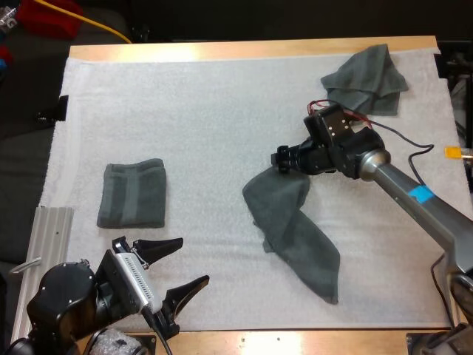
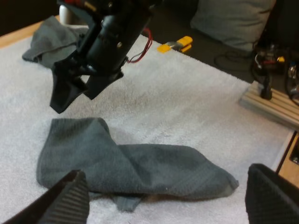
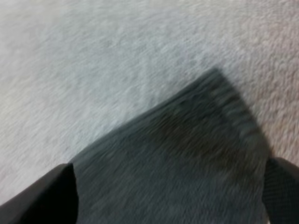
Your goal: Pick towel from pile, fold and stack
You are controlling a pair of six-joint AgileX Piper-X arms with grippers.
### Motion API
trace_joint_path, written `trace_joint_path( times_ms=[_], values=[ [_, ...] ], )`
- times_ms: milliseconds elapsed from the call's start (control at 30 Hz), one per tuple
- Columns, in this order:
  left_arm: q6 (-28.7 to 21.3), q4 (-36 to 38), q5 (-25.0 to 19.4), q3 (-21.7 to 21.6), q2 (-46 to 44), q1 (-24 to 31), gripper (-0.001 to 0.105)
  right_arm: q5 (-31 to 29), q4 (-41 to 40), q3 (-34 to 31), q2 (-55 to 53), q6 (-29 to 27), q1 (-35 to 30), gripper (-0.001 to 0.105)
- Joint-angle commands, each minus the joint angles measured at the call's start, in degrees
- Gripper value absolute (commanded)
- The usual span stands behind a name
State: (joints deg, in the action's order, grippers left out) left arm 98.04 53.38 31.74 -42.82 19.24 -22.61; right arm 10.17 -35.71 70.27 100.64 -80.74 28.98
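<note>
A dark grey-green towel (image 1: pixel 295 229) lies stretched across the mat's middle. My right gripper (image 1: pixel 284 159) is open just above one end of that towel. Below the right fingers (image 3: pixel 42 196) the towel cloth (image 3: pixel 177 154) spans from one finger to the other. A folded towel (image 1: pixel 133 194) rests flat at the left. The crumpled pile (image 1: pixel 366 78) sits at the far right corner. My left gripper (image 1: pixel 191 261) is open near the front edge, its fingers (image 2: pixel 70 198) apart and clear of the towel (image 2: pixel 131 163).
A ribbed metal block (image 1: pixel 48 237) lies off the mat's left front edge. White mat (image 1: pixel 207 111) stretches bare between the folded towel and the pile. A slatted wooden piece (image 2: pixel 275 105) and cables sit beyond the mat in the left wrist view.
</note>
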Motion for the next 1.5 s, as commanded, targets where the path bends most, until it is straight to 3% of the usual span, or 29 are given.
trace_joint_path(
  times_ms=[0, 433, 633, 667, 833, 967, 1100, 1167, 1333, 1467],
  values=[
    [0.94, -0.16, 0.67, -0.37, 0.15, -0.35, 0.067, 1.09, 1.31, 0.24, 0.59, 0.4, -0.38, 0.078],
    [0.94, 8.41, -0.2, -0.37, 0.15, -0.35, 0.067, 2.37, 6.89, 1.11, 9.13, 3.21, -0.8, 0.078],
    [0.94, 10.03, -0.2, -0.37, 0.15, -0.35, 0.067, -1.05, 8.3, 1.11, 9.3, 5.18, -0.8, 0.077],
    [0.94, 10.03, -0.2, -0.37, 0.15, -0.35, 0.067, -1.19, 7.98, 1.11, 9.3, 5.18, -0.8, 0.075],
    [0.94, 9.79, -0.2, -0.37, 0.15, -0.35, 0.067, -2.95, 3.27, 1.11, 9.35, 5.07, -0.7, 0.043],
    [0.94, 9.4, -0.2, -0.37, 0.15, -0.35, 0.067, -1.41, 1.89, 1.11, 10.47, 5.03, -0.7, 0.045],
    [0.94, 9.4, -0.2, -0.37, 0.15, -0.35, 0.067, 4.39, 2.37, 1.11, 11.72, 4.92, -0.7, 0.046],
    [0.94, 9.4, -0.2, -0.37, 0.15, -0.35, 0.067, 4.94, 1.95, 1.11, 11.91, 4.92, -0.7, 0.038],
    [0.94, 9.4, -0.2, -0.37, 0.15, -0.35, 0.067, 6.67, 1.94, 1.11, 12.0, 5.16, -0.7, 0.002],
    [0.94, 9.4, -0.2, -0.37, 0.15, -0.35, 0.067, 8.19, 1.97, 1.11, 11.93, 5.16, -0.7, 0.0]
  ],
)
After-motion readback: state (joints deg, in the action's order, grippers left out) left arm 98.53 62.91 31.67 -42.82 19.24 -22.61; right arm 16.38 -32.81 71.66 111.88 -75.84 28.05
